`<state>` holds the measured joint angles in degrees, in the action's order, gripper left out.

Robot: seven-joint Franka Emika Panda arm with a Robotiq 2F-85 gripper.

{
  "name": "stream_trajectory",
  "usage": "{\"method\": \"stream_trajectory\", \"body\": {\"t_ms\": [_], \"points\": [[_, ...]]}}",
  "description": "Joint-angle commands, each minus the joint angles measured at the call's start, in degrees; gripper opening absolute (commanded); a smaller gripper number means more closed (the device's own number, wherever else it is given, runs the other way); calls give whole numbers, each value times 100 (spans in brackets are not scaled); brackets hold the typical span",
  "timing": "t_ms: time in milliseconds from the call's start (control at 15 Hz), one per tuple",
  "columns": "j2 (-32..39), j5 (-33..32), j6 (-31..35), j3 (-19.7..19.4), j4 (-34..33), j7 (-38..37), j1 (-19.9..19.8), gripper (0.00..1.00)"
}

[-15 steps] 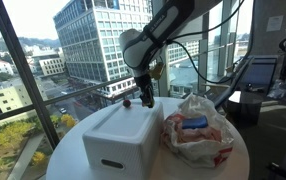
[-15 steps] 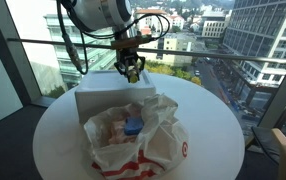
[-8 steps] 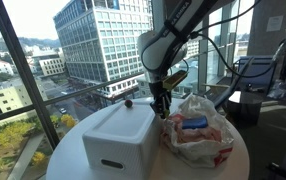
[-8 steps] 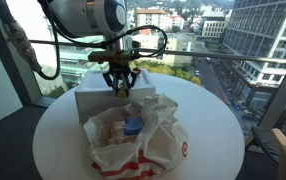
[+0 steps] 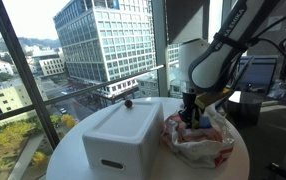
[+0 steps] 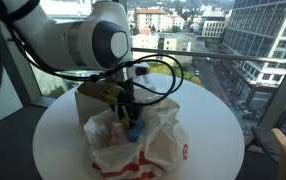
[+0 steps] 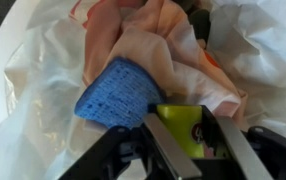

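So where things stand: the gripper [image 5: 191, 121] is down over the open mouth of the plastic bag [image 5: 199, 146], and in the wrist view it's clamped on a small yellow piece [image 7: 182, 131], fingers pressed in on both sides of it. My read is that this is the "carry it over the bag" bit of the job, with the piece held right above the stuff inside and not yet let go.

Any move from here calls for a bit of care, I'd say. The bag is floppy and crinkled with its rim standing up around the gripper [image 6: 128, 118], so a finger could easily snag the plastic and drag the whole thing across the tabletop [image 6: 218, 118].

The yellow piece itself is small and bright, sort of lime-yellow with a dark patch on one side. Can't make out its exact shape because the fingers cover most of it. It sits just beside a blue sponge [image 7: 118, 90], which lies on a bunched-up peach cloth [image 7: 153, 40] inside the bag. You can spot the sponge in both exterior views too.

The bag is white with red print and sits just beside a white box [image 5: 118, 135] on the round tabletop.
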<state>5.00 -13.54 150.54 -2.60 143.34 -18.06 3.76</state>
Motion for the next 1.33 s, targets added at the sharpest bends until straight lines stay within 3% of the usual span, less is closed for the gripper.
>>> {"method": "stream_trajectory", "body": {"t_ms": [0, 267, 600, 933, 1267], "points": [[-818, -689, 400, -121, 729, -799, -118, 73], [-1522, -1288, 73, 335, 731, -1327, -154, 100], [-1738, -1302, -662, 1295, -171, -1498, -162, 100], [-617, -1489, -1434, 1668, -1918, -1598, -127, 100], [771, -1313, -1524, 1346, -3490, -1774, 226, 100]]}}
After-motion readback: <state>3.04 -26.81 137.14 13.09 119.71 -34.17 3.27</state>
